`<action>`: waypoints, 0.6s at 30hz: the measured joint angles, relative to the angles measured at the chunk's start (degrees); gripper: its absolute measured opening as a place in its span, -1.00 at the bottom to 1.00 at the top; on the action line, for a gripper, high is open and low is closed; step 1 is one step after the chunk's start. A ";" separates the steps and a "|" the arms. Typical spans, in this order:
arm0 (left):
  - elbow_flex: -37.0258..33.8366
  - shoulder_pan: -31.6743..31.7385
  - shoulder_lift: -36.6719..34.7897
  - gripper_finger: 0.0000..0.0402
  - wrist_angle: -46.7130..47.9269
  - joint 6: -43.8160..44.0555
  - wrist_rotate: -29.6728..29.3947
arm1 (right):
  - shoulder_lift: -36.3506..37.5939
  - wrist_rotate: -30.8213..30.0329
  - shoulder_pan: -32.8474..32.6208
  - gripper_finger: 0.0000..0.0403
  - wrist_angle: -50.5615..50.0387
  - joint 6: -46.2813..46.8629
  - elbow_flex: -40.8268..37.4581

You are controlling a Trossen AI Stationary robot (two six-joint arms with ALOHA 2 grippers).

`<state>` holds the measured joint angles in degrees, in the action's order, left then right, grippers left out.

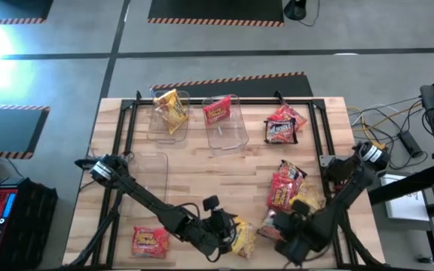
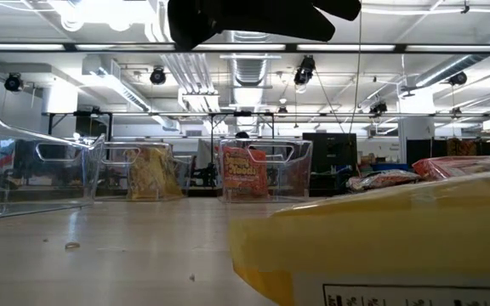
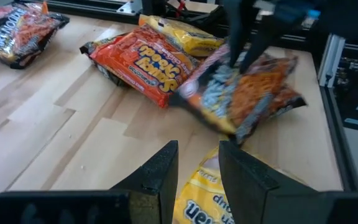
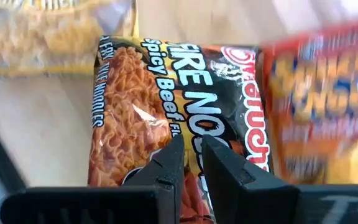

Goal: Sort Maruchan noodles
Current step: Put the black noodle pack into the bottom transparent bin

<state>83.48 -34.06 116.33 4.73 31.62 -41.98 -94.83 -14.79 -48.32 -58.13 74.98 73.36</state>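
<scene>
My left gripper (image 1: 228, 226) is near the table's front edge, part open above a yellow noodle packet (image 3: 204, 199). That packet fills the foreground of the low view (image 2: 381, 246). Just to its right, my right gripper (image 1: 277, 226) points steeply down, shut on a dark "Fire Noodle Spicy Beef" packet (image 4: 148, 99). The left wrist view shows that packet tilted (image 3: 247, 93). Behind it, a red-orange packet (image 3: 145, 59) and another yellow one (image 3: 185, 34) lie flat on the wood. My left gripper is above the yellow packet, not yet gripping it, coming in slanting down from the table's left. The packet runs out of the picture below the fingers. My right gripper pinches the dark packet between its two fingers, coming from above. The fingers (image 3: 235, 50) are on the packet's raised edge (image 3: 225, 68), with the printed face (image 4: 191, 134) showing between them. The packet hangs tilted below them; whether its low edge touches the wood I cannot tell.
At the far side stand two clear bins, one with a yellow packet (image 1: 170, 109) and one with a red-orange packet (image 1: 218, 111). A third clear bin (image 1: 151, 162) sits at the left. Dark packets (image 1: 282, 124) lie far right, a pile (image 1: 286, 184) at the right, and a red-orange packet (image 1: 149, 241) near left.
</scene>
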 joint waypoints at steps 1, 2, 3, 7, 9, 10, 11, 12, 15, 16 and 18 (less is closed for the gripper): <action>0.00 -0.02 0.00 -0.52 -0.02 0.36 0.13 | 0.00 -0.45 1.15 -0.76 0.71 -2.17 -0.22; 0.00 -0.07 0.00 -0.52 0.00 0.60 0.17 | 0.00 -0.69 2.37 -0.76 1.36 -4.36 -0.42; 0.00 -0.07 0.00 -0.52 0.00 0.72 0.22 | 0.00 -0.93 3.56 -0.76 1.93 -6.63 -0.58; -0.15 -0.06 0.00 -0.52 -0.06 0.83 1.02 | 0.00 -3.15 7.92 -0.76 2.78 -13.92 -0.75; -0.65 0.15 0.00 -0.51 -0.06 0.85 1.03 | 0.05 -3.34 9.69 -0.76 2.90 -15.88 -0.54; -0.92 0.42 0.00 -0.52 0.00 0.83 1.05 | 0.21 -3.37 10.20 -0.76 2.90 -16.29 -0.32; -1.28 0.73 0.00 -0.51 0.06 0.75 1.05 | 0.44 -3.39 10.41 -0.76 2.91 -16.49 0.05; -1.69 1.09 0.00 -0.51 0.07 0.52 1.01 | 0.77 -3.40 10.42 -0.76 3.06 -16.49 0.49; -2.78 2.44 0.35 -0.51 -0.21 -0.27 0.72 | 1.98 -3.26 9.78 -0.76 3.42 -13.68 1.32; -3.29 2.92 0.59 -0.51 -0.89 -1.00 0.73 | 2.43 -3.28 9.11 -0.76 3.92 -11.53 1.38; -4.59 3.96 1.40 -0.51 -4.35 -2.21 0.96 | 3.08 -3.56 7.43 -0.76 4.82 -6.76 1.38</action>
<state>78.89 -30.11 117.73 0.38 29.41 -41.01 -91.74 -18.34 -40.89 -53.31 68.21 74.74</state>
